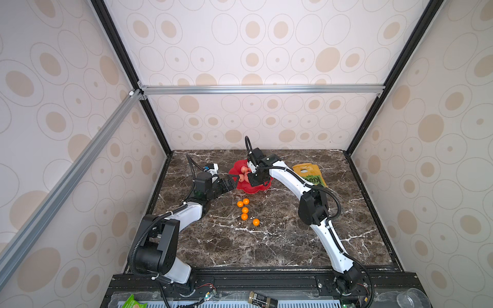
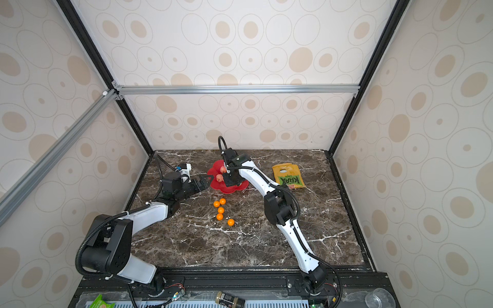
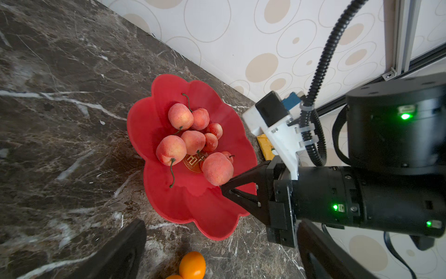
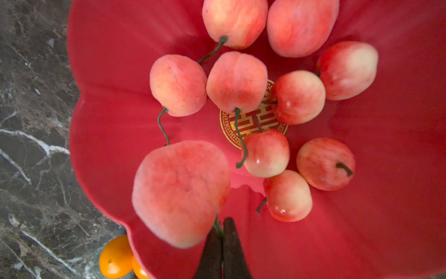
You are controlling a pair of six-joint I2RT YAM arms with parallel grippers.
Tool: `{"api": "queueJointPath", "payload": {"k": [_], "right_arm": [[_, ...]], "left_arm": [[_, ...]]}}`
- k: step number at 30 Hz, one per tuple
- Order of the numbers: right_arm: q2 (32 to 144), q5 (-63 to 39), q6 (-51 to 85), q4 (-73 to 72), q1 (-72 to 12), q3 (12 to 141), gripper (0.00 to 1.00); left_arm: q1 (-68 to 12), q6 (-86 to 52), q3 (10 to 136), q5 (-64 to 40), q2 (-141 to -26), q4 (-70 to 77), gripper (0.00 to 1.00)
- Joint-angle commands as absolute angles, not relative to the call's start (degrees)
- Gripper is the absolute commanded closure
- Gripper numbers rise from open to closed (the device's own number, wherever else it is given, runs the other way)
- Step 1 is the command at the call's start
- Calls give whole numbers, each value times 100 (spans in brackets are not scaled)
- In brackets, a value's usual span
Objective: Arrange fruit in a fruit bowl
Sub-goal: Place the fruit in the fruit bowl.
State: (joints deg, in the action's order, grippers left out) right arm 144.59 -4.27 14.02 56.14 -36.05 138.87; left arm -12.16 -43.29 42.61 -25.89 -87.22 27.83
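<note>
The red flower-shaped fruit bowl [image 1: 257, 190] [image 2: 232, 190] stands at the back middle of the marble table. Several pink-red fruits [image 3: 187, 130] [image 4: 237, 82] lie around its gold centre mark [image 4: 253, 125]. My right gripper [image 4: 222, 229] [image 3: 224, 189] [image 1: 252, 182] is shut on the green stem of one more pink fruit [image 4: 181, 193] [image 3: 217, 169], which hangs just above the bowl's inside. Several orange fruits [image 1: 244, 210] [image 2: 220, 210] [image 3: 192, 264] lie on the table in front of the bowl. My left gripper [image 3: 222, 228] [image 1: 234, 181] is open and empty at the bowl's left rim.
A yellow-green snack bag [image 1: 309, 174] [image 2: 288, 176] lies flat to the right of the bowl, behind the right arm. Walls close off the back and both sides. On the front ledge are a dark bottle [image 1: 262, 298], a green packet [image 1: 133, 301] and a clear cup [image 1: 410, 298].
</note>
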Motion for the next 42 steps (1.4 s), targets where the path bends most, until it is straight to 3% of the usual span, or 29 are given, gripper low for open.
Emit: {"api": "queueJointPath", "payload": {"k": [1,24,42], "right_arm": [[14590,-500,1793,5631,-3661,14019,100],[14815,-462,2584,5348,-3648,13957,100],[15129,-377,2642,5267,-3580,14247,92]], "left_arm": [[-1169,-4359,4470,-2663,-8773,2962,2],[-1169,-4322,4445,-2830,-8763,2940,2],[-1169,-4295,4473,-2832,-8772,2900,2]]}}
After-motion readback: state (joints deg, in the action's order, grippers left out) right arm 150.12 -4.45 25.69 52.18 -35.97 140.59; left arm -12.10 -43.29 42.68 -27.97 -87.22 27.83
